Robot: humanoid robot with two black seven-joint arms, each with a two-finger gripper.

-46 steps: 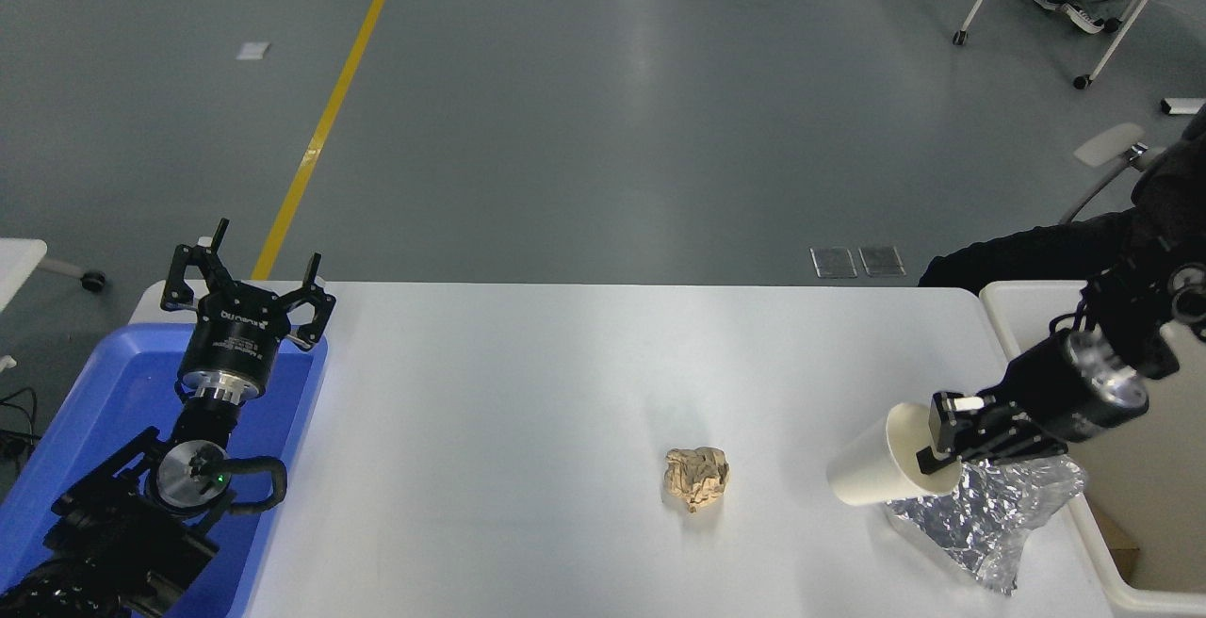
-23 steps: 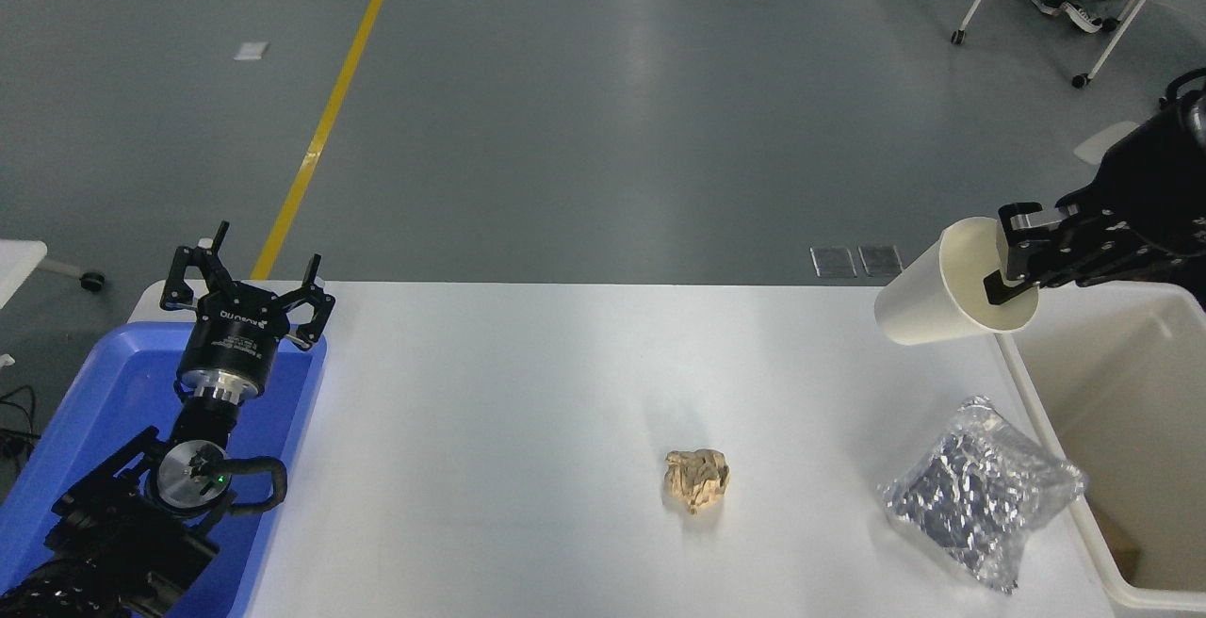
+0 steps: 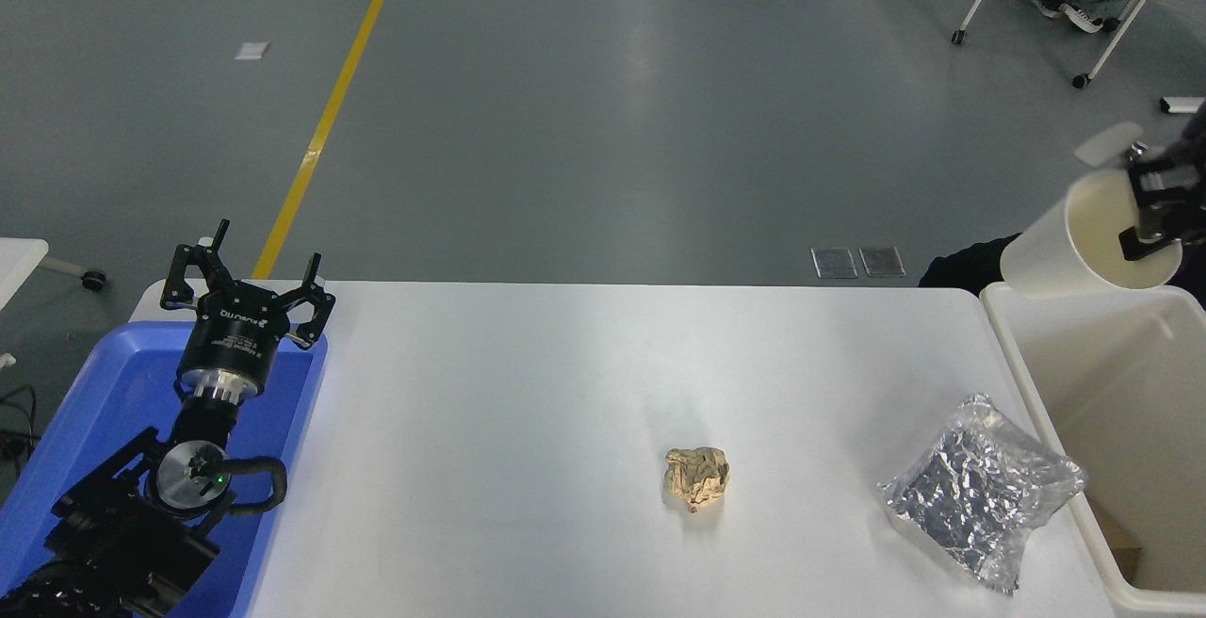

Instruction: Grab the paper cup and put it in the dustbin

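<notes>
Paper cup (image 3: 1060, 255) is pinched by its rim in my right gripper (image 3: 1151, 213) at the frame's right edge, lifted above the dustbin (image 3: 1013, 335); pick done, drop left.

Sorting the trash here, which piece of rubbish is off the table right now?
The paper cup, held tilted in the right gripper above the dustbin. The tan paper ball and foil bag lie on the table.

I am seeing a paper cup (image 3: 1055, 258) looking smooth and matt. The dustbin (image 3: 1013, 340) is looking like smooth plastic. The foil bag (image 3: 980, 488) is shining and crinkly. The paper ball (image 3: 697, 478) is looking rough. The tabletop (image 3: 565, 411) is gleaming softly. The blue tray (image 3: 113, 392) is looking like shiny plastic.
</notes>
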